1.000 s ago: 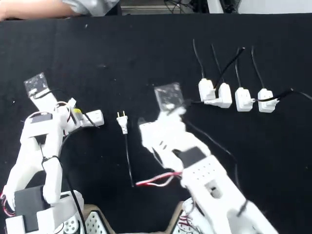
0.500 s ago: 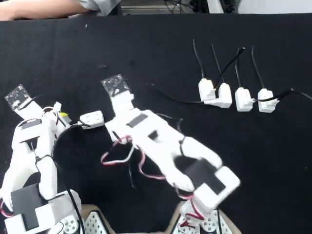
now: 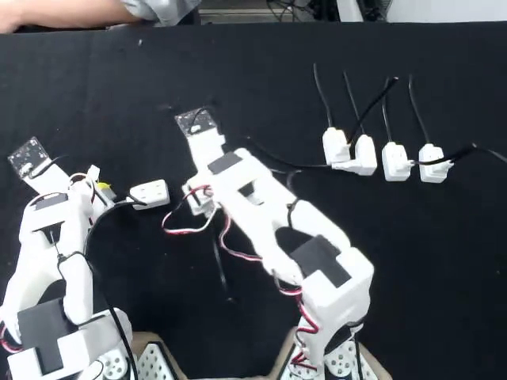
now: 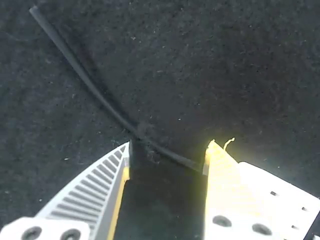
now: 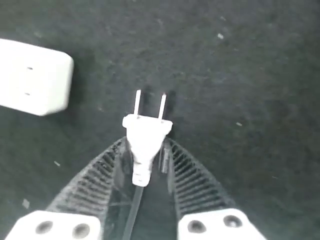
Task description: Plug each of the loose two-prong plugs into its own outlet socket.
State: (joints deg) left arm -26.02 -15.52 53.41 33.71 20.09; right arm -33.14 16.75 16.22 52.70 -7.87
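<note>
A loose white two-prong plug (image 5: pixel 146 131) lies on the black table with its prongs pointing away from my right gripper (image 5: pixel 145 145), which is shut on its body. A loose white outlet socket (image 5: pixel 32 77) lies a short way ahead, off to one side of the prongs. In the high view the right arm stretches across to the left, with its gripper (image 3: pixel 198 203) just right of the socket (image 3: pixel 149 193). My left gripper (image 3: pixel 97 187) rests left of the socket and stands open. The socket's thin black cable (image 4: pixel 85 80) crosses between its fingertips (image 4: pixel 167 150).
Several white sockets (image 3: pixel 394 161) with plugs in them sit in a row at the back right, black cords trailing away. The plug's own cord (image 3: pixel 223 273) runs toward the front edge under the right arm. A person's arm lies along the far left edge.
The right arm swung from the table's middle over to the left and came down around the plug. The left arm drew back to the left, away from the socket, which shifted slightly.
</note>
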